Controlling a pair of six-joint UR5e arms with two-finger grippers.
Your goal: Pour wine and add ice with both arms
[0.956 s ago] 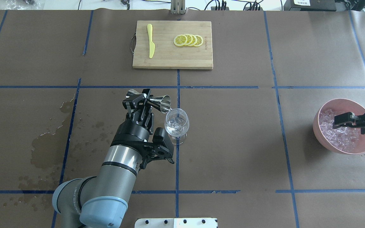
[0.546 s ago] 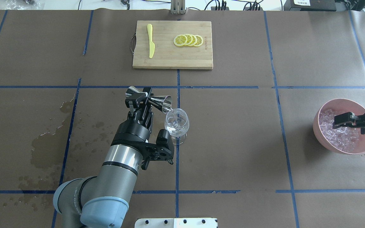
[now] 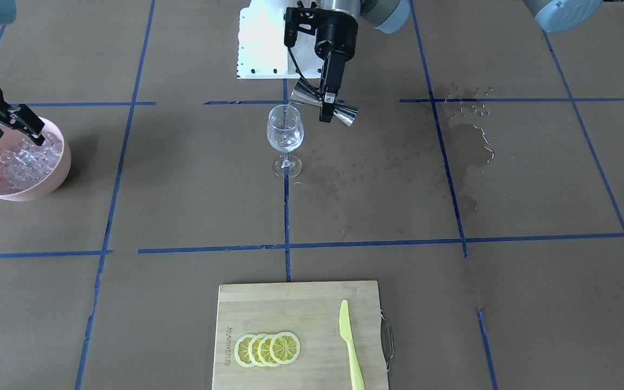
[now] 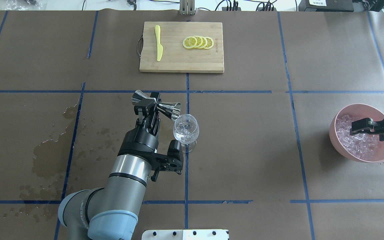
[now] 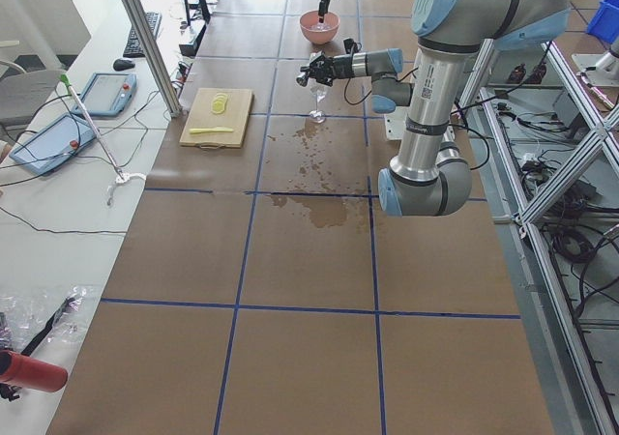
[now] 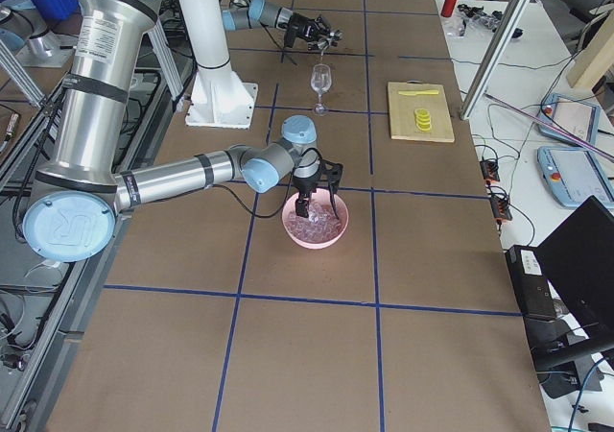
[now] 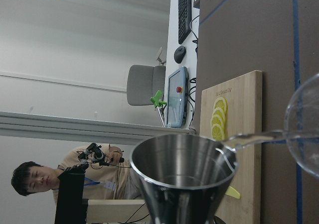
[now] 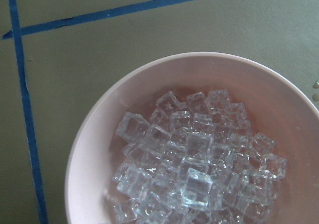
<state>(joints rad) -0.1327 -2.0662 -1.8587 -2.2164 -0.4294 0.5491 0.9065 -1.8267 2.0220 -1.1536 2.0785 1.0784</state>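
My left gripper (image 4: 148, 104) (image 3: 327, 103) is shut on the waist of a steel double-cone jigger (image 4: 169, 108) (image 7: 184, 171), which lies tipped sideways with its mouth at the rim of a clear stemmed glass (image 4: 186, 130) (image 3: 285, 130). A thin stream of wine (image 7: 249, 139) runs from the jigger's lip into the glass. A little clear liquid (image 4: 183, 136) sits in the bowl of the glass. The ice (image 8: 194, 169) (image 4: 358, 144) is heaped in a pink bowl (image 4: 383, 156) (image 3: 52, 179) at the right. My right gripper (image 4: 360, 126) (image 3: 17, 125) hangs open just above the ice, holding nothing.
A bamboo cutting board (image 4: 181, 63) at the far middle carries lemon slices (image 4: 198, 42) and a yellow knife (image 4: 158, 43). Wet stains (image 4: 50, 153) darken the brown paper left of my left arm. A white base block (image 4: 185, 234) sits at the near edge.
My left wrist has rolled slightly and the jigger has stayed at the glass rim. The right gripper has stayed still over the bowl.
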